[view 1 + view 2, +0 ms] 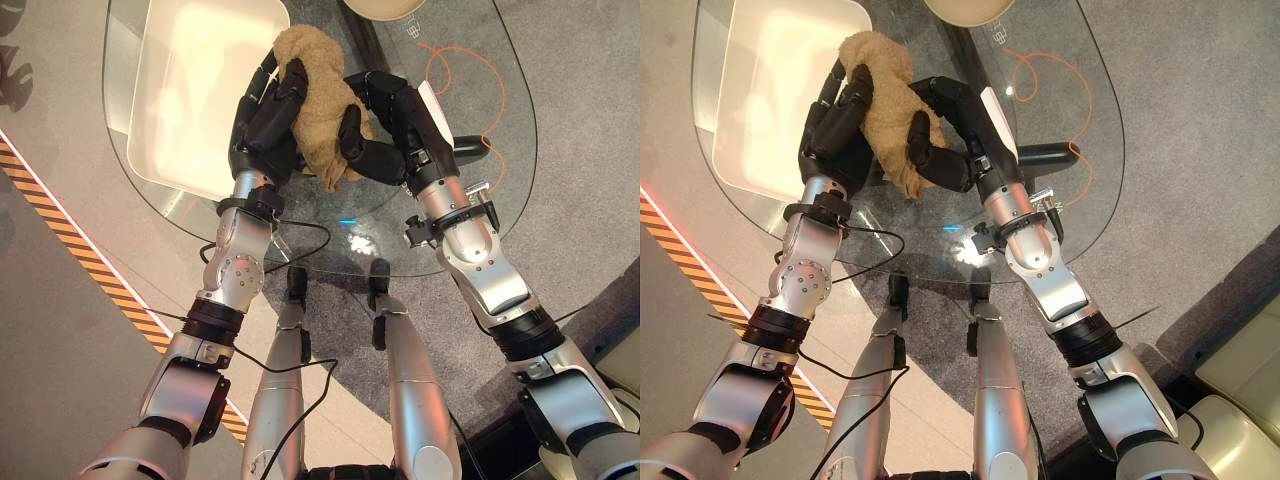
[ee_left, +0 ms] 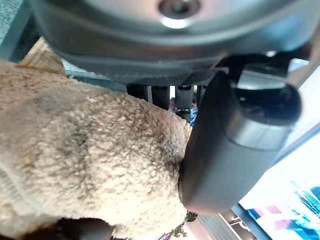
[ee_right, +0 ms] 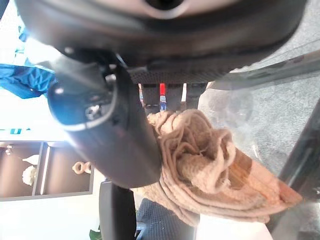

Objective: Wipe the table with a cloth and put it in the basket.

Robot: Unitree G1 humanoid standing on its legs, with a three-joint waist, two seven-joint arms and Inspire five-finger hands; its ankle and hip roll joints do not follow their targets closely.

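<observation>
Bright even light, glare on glass table (image 1: 470, 190), wrist views blurred close-up

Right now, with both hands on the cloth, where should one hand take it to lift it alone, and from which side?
Judging by its pose, take the cloth at its bunched middle, from above. It is held crumpled above the glass table, with the left hand and the right hand curled round it from either side. The thick folds there look easier to pinch than the thin lower corner.
</observation>
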